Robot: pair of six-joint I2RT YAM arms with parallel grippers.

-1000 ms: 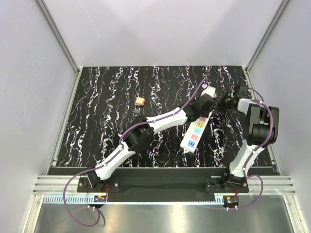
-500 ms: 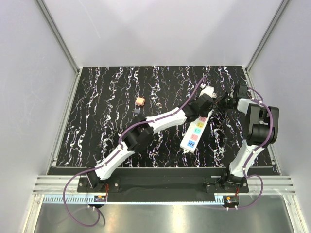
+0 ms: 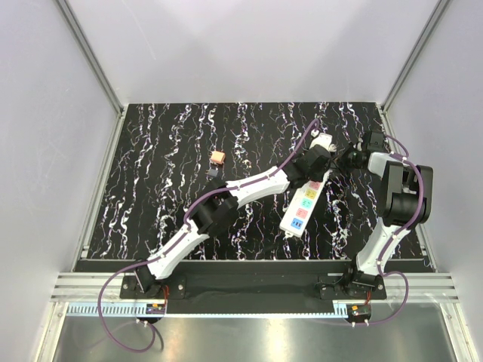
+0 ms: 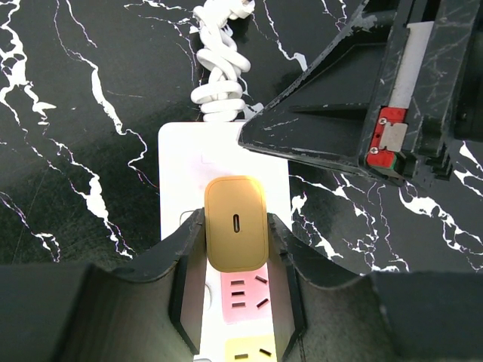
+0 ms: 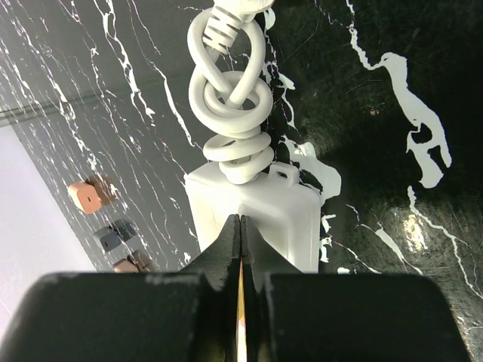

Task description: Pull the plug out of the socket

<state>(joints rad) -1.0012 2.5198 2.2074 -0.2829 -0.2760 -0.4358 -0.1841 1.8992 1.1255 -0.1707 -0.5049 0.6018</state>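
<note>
The socket, a white power strip (image 3: 299,210), lies on the black marbled table with pink and yellow outlets showing. In the left wrist view, the orange plug (image 4: 235,234) sits over the strip's (image 4: 181,158) last outlet by the cord end. My left gripper (image 4: 235,226) is shut on the plug, one finger pressed to each side. In the top view it (image 3: 315,160) hovers over the strip's far end. My right gripper (image 5: 240,220) is shut and empty, its tip resting on the strip's cord end (image 5: 279,219); it also shows in the top view (image 3: 349,158).
The strip's coiled white cord stub (image 5: 234,113) lies just beyond its far end. A loose peach block (image 3: 217,157) and a small dark block (image 3: 213,173) lie on the table to the left. The walls stand close on the right.
My left wrist has stayed over the far end of the strip. The right gripper stays at the strip's cord end.
</note>
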